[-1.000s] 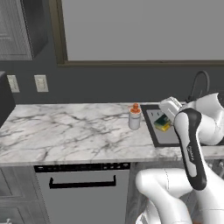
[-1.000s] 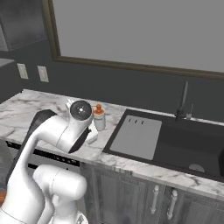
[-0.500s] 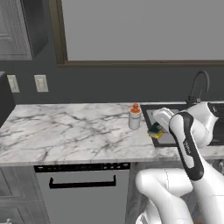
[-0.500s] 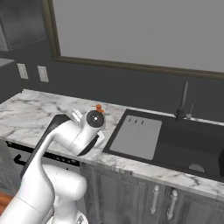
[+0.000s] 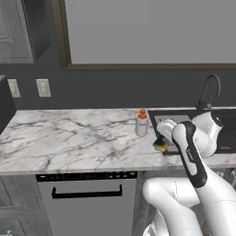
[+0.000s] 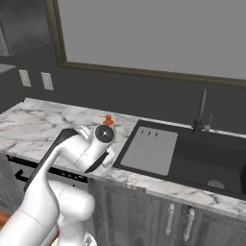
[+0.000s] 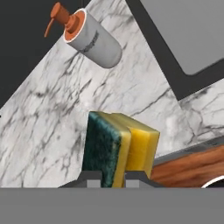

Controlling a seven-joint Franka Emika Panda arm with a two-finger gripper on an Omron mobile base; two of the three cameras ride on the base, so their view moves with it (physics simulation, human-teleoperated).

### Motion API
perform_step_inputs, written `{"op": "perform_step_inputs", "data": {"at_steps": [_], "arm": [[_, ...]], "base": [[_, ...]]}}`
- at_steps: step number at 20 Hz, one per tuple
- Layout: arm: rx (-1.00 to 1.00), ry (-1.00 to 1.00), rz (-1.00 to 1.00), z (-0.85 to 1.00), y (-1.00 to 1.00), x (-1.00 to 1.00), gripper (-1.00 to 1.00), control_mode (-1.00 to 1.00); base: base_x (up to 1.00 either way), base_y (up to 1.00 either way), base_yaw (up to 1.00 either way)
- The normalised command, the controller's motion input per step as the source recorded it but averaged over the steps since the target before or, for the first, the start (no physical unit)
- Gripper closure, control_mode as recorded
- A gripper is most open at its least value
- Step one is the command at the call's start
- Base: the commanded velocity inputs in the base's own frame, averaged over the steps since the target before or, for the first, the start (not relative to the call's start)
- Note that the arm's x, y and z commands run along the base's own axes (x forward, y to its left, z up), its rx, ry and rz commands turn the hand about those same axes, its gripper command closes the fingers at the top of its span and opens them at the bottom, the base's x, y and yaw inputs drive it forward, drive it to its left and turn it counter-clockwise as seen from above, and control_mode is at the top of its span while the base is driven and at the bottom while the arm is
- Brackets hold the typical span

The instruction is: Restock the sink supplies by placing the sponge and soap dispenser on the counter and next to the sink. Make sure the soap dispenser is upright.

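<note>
Sponge (image 7: 120,148) in pincer (image 7: 114,178) over counter (image 7: 65,127)

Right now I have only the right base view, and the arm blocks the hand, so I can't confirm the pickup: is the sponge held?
Observer: Yes. The hand view shows the hand shut on the sponge.
Operator: Over the counter or the sink?
Observer: In the left base view it is over the counter near the front edge, just left of the sink.
Operator: I see just an orange pump. Is the bottle upright?
Observer: Yes. The left base view shows the soap dispenser standing upright on the counter beside the sink.
</note>
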Motion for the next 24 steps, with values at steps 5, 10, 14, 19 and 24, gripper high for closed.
{"op": "perform_step_inputs", "data": {"at_steps": [5, 10, 14, 19, 24], "arm": [[0.0, 0.0, 0.0, -0.43, 0.0, 0.25, 1.0, -1.0], [0.0, 0.0, 0.02, -0.26, 0.0, 0.48, 1.0, -1.0], [0.0, 0.0, 0.07, -0.45, 0.0, 0.22, 1.0, -1.0], [0.0, 0.0, 0.06, -0.52, 0.0, 0.05, 1.0, -1.0], [0.0, 0.0, 0.06, -0.44, 0.0, 0.18, 1.0, -1.0]], "base": [[0.0, 0.0, 0.0], [0.0, 0.0, 0.0], [0.0, 0.0, 0.0], [0.0, 0.0, 0.0], [0.0, 0.0, 0.0]]}}
